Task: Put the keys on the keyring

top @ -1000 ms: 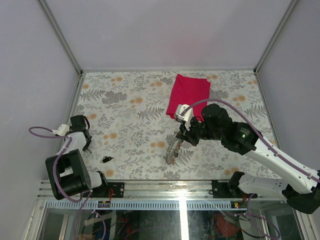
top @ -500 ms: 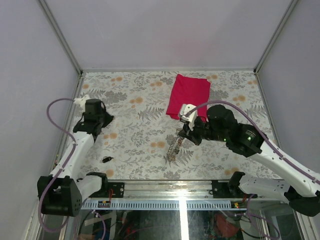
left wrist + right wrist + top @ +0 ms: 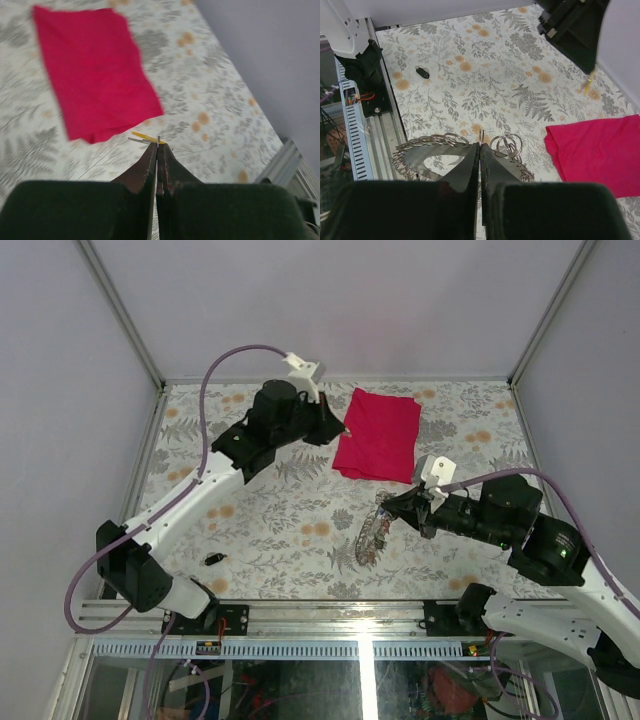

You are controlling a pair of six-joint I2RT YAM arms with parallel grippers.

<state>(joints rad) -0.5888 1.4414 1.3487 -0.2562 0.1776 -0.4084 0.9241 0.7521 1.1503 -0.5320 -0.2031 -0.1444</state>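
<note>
My right gripper is shut on the band of the keyring, a flat grey metal ring edged with several small wire rings, held tilted above the table. In the right wrist view the fingertips pinch the keyring's band. My left gripper is at the far middle, beside the red cloth. In the left wrist view it is shut on a small yellow-orange key that sticks out at its tip. A black key lies at the near left, also seen in the right wrist view. Other keys are out of view.
A red folded cloth lies at the far middle right, just right of the left gripper. Metal rails run along the table's near edge, with the arm bases on them. Grey walls enclose the table.
My left arm has swung from the near left across to the far middle beside the red cloth. My right gripper has shifted right with the keyring in it.
</note>
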